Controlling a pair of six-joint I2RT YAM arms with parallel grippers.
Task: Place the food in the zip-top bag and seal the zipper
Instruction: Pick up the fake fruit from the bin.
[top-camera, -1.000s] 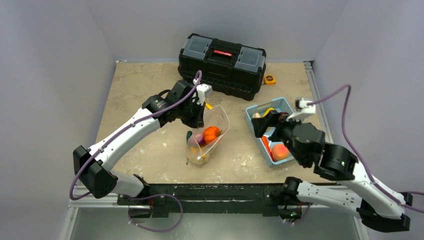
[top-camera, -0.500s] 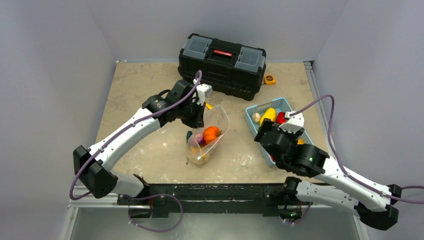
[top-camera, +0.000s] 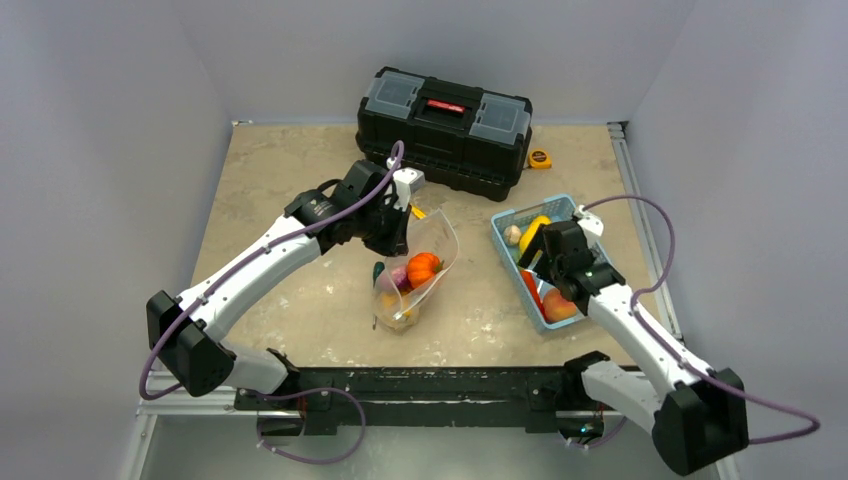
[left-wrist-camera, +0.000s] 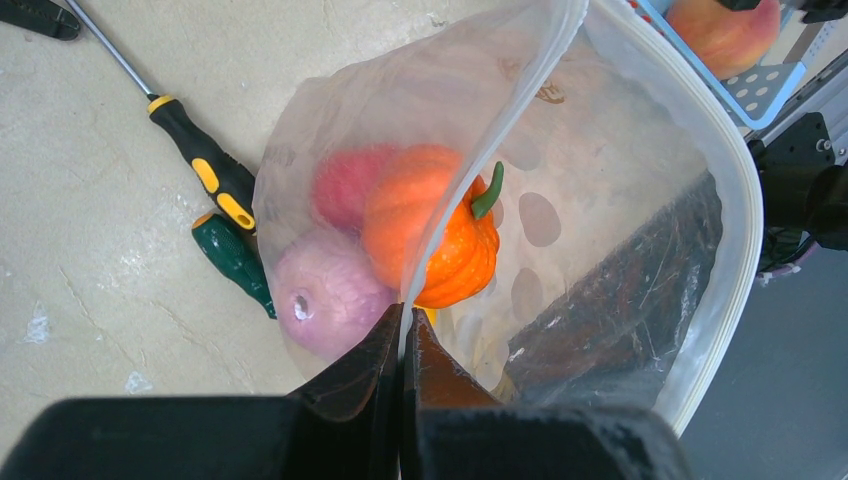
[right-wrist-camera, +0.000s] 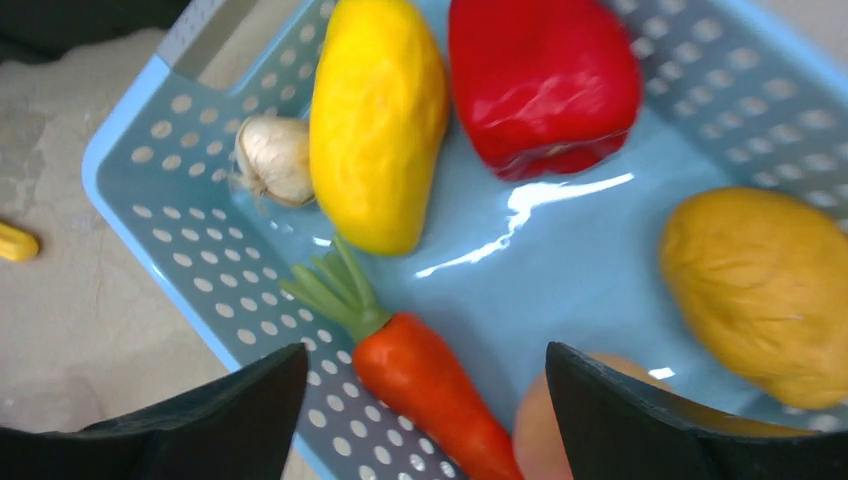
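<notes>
screwdrivers (left-wrist-camera: 212, 175) beside bag (left-wrist-camera: 640, 150), toolbox (top-camera: 445, 125) behind, basket (right-wrist-camera: 170, 160) at right

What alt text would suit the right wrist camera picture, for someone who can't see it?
The right gripper, open, hangs over a light blue basket: a toy carrot lies between the fingers, with garlic, a yellow fruit, a red pepper and an ochre lump beyond.

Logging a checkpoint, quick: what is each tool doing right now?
Left tool: closed, pinching the rim of the zip-top bag.
Right tool: open, holding nothing, over the blue basket.
</notes>
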